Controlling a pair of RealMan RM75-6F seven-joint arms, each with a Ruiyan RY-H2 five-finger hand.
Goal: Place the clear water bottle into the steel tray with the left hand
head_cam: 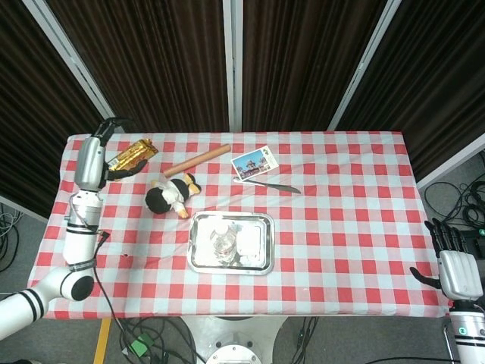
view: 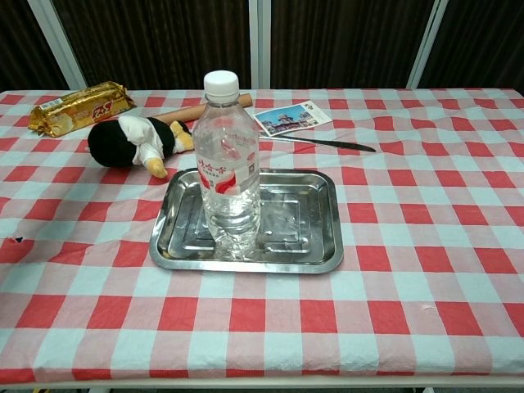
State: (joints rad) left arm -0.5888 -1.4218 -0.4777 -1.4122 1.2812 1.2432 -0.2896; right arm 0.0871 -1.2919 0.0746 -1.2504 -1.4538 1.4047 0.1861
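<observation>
The clear water bottle [view: 229, 173] with a white cap stands upright in the left part of the steel tray [view: 246, 264], and nothing touches it. From above, the bottle [head_cam: 222, 243] shows inside the tray [head_cam: 231, 269] near the table's front middle. My left hand [head_cam: 92, 161] is raised over the far left corner of the table, well away from the tray, and it holds nothing. It is out of the chest view. My right hand [head_cam: 453, 267] hangs off the table's front right corner, fingers extended and empty.
A black and white plush penguin [view: 131, 141] lies just behind the tray's left corner. Further back are a gold snack bar [head_cam: 130, 157], a wooden rolling pin [head_cam: 197, 160], a postcard [head_cam: 253, 164] and a knife [head_cam: 273, 186].
</observation>
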